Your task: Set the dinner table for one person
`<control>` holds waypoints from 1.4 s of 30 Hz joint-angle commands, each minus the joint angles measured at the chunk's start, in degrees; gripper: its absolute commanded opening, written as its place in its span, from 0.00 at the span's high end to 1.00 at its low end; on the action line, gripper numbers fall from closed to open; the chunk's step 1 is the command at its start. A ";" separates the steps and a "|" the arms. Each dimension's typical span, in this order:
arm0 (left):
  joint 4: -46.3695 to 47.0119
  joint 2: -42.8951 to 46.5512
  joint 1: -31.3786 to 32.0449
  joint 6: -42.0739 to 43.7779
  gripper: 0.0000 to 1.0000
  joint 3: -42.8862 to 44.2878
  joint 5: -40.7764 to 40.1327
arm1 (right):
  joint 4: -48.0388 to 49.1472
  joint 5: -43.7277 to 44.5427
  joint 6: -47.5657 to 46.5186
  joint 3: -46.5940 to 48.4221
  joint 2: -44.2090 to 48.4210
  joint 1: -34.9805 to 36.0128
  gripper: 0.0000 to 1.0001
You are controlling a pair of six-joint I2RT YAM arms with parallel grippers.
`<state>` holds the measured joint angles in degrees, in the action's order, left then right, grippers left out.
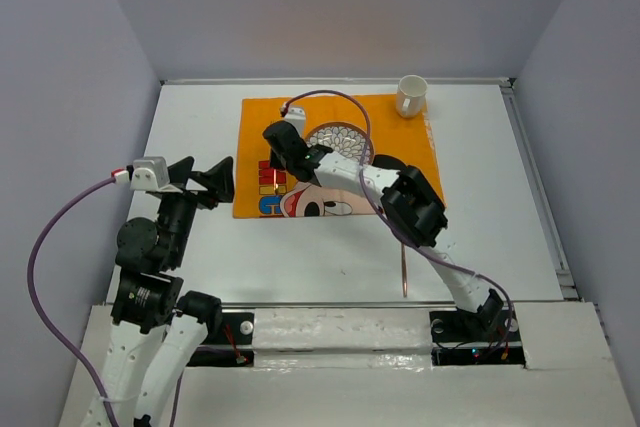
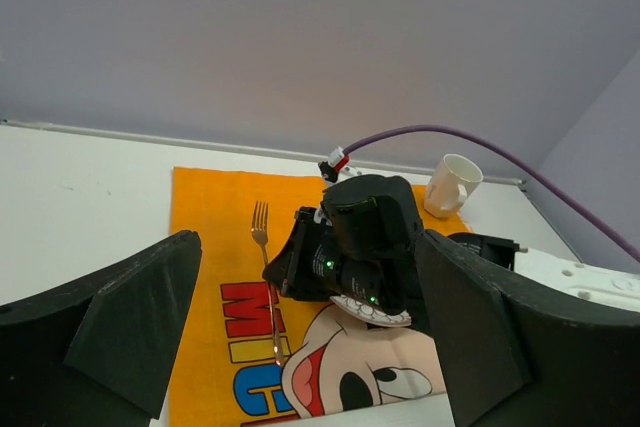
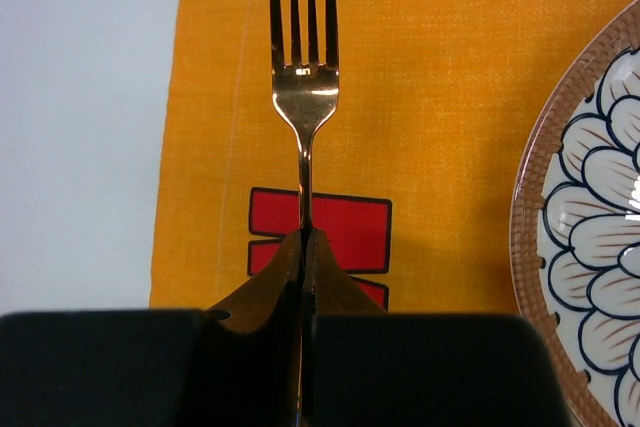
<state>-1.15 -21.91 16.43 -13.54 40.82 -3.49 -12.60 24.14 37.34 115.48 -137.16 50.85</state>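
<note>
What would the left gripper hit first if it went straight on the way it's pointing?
Most likely the grey back wall, dead ahead of the open left gripper beyond the placemat; depth is hard to judge.

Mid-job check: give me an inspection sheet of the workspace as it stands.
Surface: white table, orange placemat at the far middle.
Job's things: plate on placemat; fork left of it; mug at placemat's far right corner; thin copper utensil on bare table near right arm.
Clutter: nothing seen.
Grippers: right gripper shut on fork handle; left gripper open, empty.
Cables: purple cable from each wrist.
Surroundings: grey walls.
</note>
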 commanded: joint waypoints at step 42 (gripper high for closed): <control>1.94 0.82 3.00 0.88 0.01 0.84 -1.17 | -7.00 -3.83 -3.59 14.78 -4.27 -3.83 0.43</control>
<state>-1.19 -21.08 19.51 -13.50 40.82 -4.19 -19.53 21.76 36.38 129.60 -148.59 47.09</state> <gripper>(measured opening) 0.989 0.559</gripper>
